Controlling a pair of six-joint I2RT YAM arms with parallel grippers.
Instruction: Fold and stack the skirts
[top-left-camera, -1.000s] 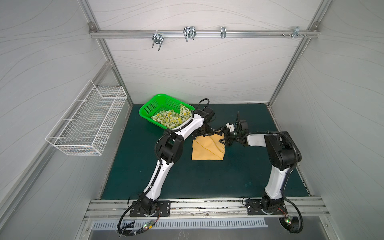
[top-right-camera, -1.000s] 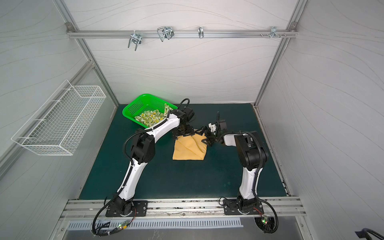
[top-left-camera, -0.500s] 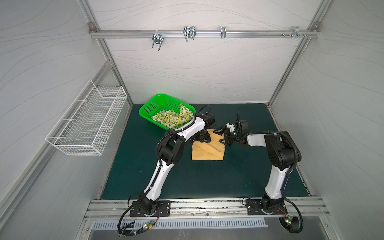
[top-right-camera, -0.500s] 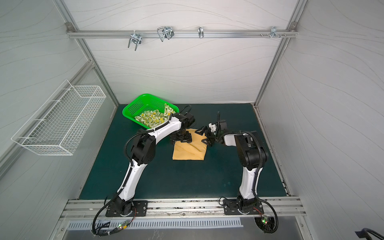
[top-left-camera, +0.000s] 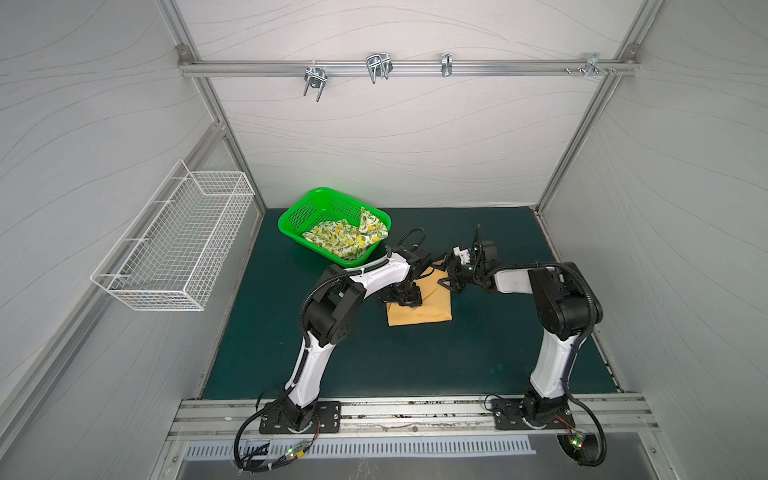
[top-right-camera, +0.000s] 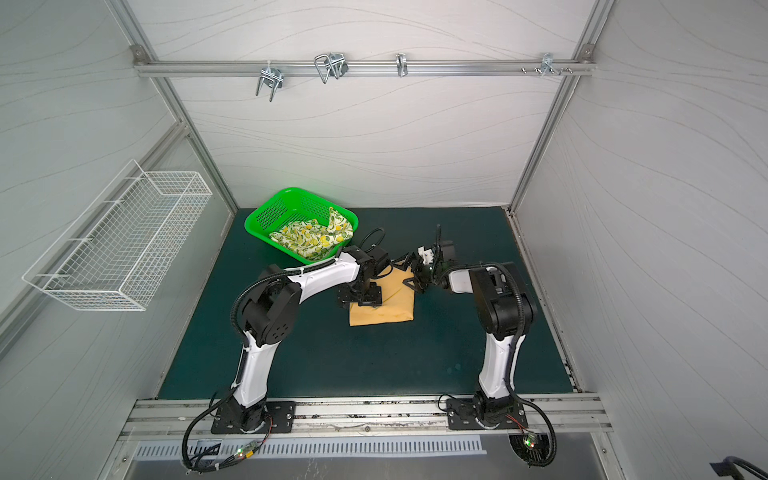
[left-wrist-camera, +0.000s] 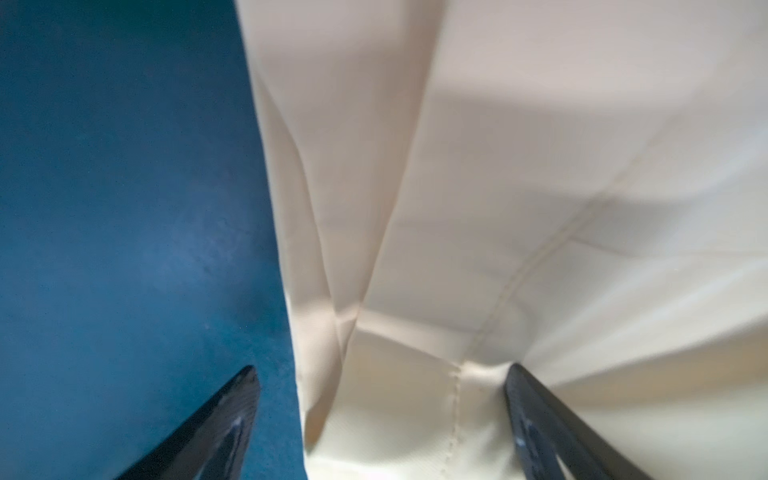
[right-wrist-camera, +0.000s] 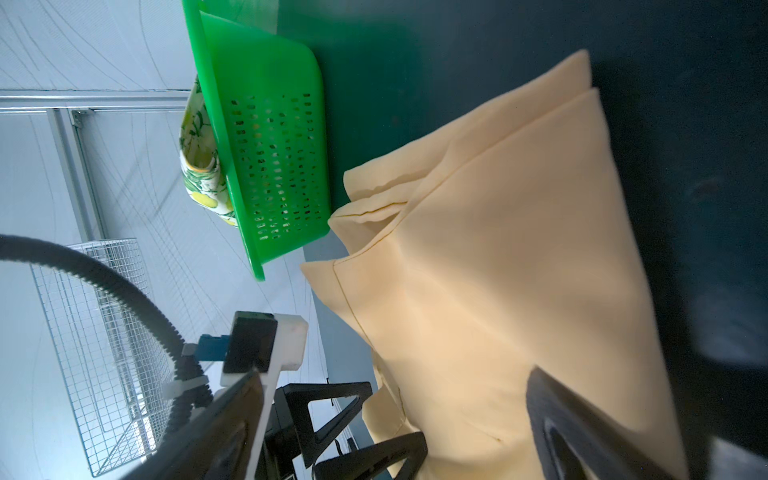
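Observation:
The mustard-orange skirt (top-left-camera: 424, 311) (top-right-camera: 388, 311) lies folded on the dark green mat in both top views. My left gripper (top-left-camera: 401, 300) (top-right-camera: 361, 299) points down at its left edge, open. In the left wrist view the gripper (left-wrist-camera: 380, 370) straddles that edge, with one finger over the mat and the other on the pale cloth (left-wrist-camera: 519, 187). My right gripper (top-left-camera: 448, 272) (top-right-camera: 409, 272) (right-wrist-camera: 395, 374) stands open at the skirt's far right corner, holding nothing. The lemon-print skirt (top-left-camera: 345, 240) (top-right-camera: 311, 240) (right-wrist-camera: 199, 166) lies crumpled in the green basket (top-left-camera: 305, 210) (top-right-camera: 272, 212) (right-wrist-camera: 274, 158).
A white wire basket (top-left-camera: 178, 245) hangs on the left wall. Metal hooks (top-left-camera: 376, 68) hang from the rail high on the back wall. The arms' bases sit on a metal rail (top-left-camera: 415, 411) at the mat's front edge.
My left gripper has moved from the skirt's far edge toward the front along its left side and come down onto the cloth. The right gripper has stayed put.

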